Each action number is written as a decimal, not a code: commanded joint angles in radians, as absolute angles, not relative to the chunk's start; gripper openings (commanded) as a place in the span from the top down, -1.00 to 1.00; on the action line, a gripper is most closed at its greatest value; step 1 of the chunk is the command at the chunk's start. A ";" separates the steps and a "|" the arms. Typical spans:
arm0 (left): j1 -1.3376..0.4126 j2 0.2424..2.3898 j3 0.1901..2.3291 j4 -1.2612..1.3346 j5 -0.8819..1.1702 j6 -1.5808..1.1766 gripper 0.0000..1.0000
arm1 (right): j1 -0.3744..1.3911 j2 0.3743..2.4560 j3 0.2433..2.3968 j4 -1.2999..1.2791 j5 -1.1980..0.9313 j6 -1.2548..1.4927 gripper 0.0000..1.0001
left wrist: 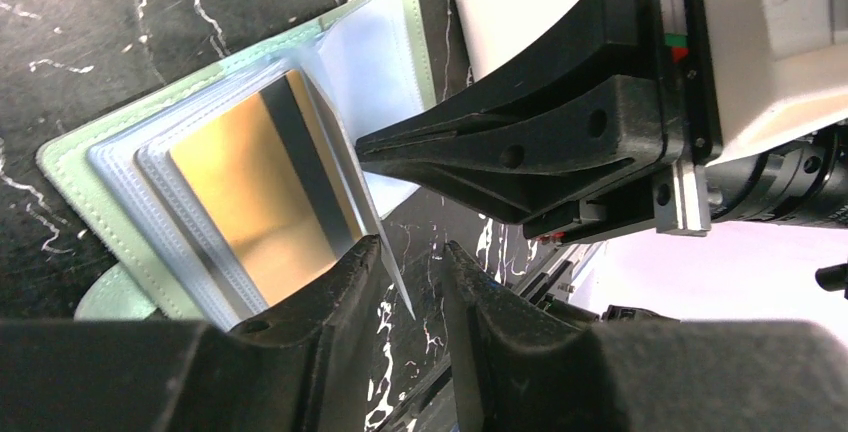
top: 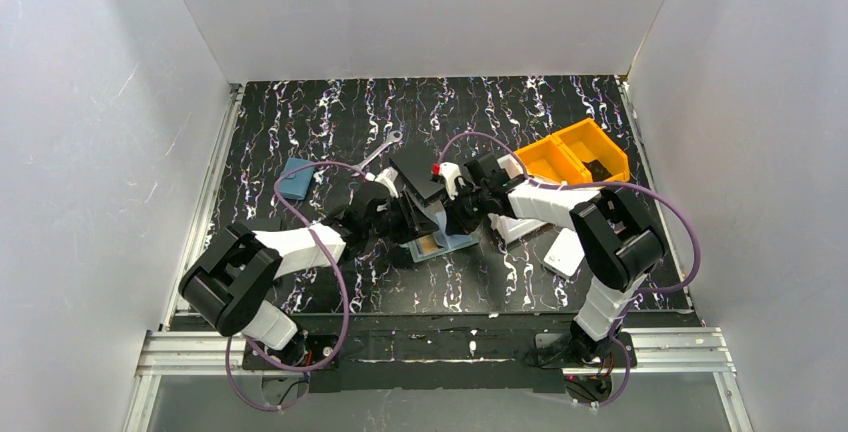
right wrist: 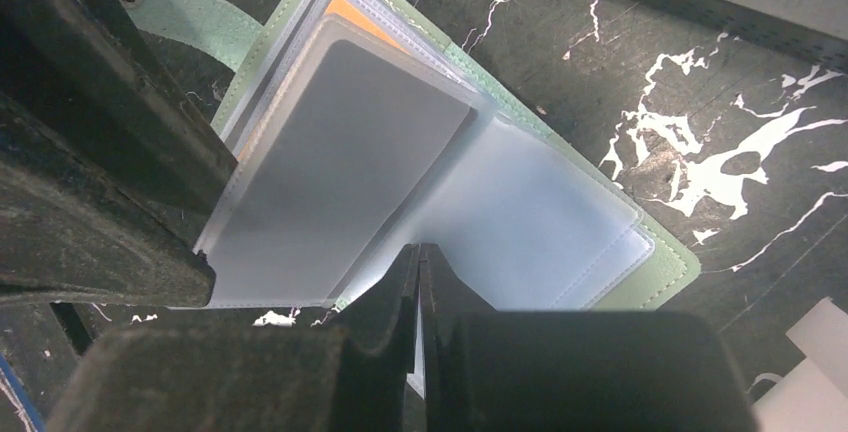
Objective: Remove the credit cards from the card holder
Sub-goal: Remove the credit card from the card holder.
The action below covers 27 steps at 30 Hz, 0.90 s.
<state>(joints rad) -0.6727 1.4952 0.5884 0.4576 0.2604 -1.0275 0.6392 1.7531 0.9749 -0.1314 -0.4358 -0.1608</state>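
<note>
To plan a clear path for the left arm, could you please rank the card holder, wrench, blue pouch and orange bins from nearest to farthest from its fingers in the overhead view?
1. Card holder, right at the left fingers.
2. Wrench, farther back on the table.
3. Blue pouch, back left.
4. Orange bins, far right.
</note>
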 commanded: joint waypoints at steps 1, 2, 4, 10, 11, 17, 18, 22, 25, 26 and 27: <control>-0.677 1.507 0.630 0.464 0.287 -0.999 0.48 | 0.607 1.705 0.990 -0.172 -0.477 -0.173 0.79; -0.676 1.510 0.632 0.464 0.287 -0.998 0.48 | 0.595 1.700 0.991 -0.172 -0.487 -0.170 0.79; -0.675 1.517 0.637 0.465 0.291 -0.996 0.48 | 0.571 1.690 0.990 -0.171 -0.520 -0.158 0.77; -0.674 1.555 0.668 0.476 0.324 -0.991 0.48 | 0.527 1.677 0.982 -0.162 -0.677 -0.133 0.48; -0.675 1.560 0.673 0.478 0.331 -0.990 0.48 | 0.524 1.678 0.979 -0.158 -0.710 -0.129 0.44; -0.675 1.582 0.697 0.490 0.352 -0.986 0.45 | 0.520 1.703 0.981 -0.154 -0.781 -0.101 0.39; -0.675 1.586 0.700 0.493 0.356 -0.988 0.45 | 0.519 1.708 0.982 -0.152 -0.768 -0.094 0.39; -0.674 1.595 0.703 0.515 0.371 -0.987 0.41 | 0.500 1.720 0.976 -0.138 -0.714 -0.054 0.35; -0.674 1.606 0.704 0.535 0.381 -0.987 0.29 | 0.474 1.720 0.972 -0.134 -0.702 -0.038 0.17; -0.674 1.611 0.707 0.540 0.386 -0.990 0.28 | 0.467 1.720 0.970 -0.131 -0.710 -0.035 0.12; -0.674 1.619 0.711 0.547 0.392 -0.993 0.27 | 0.461 1.718 0.968 -0.127 -0.722 -0.031 0.09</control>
<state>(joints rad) -0.6724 1.6024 0.6743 0.5072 0.3588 -1.0039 0.4923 1.7142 0.9714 -0.1562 -0.7078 -0.0654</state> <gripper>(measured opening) 0.356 0.424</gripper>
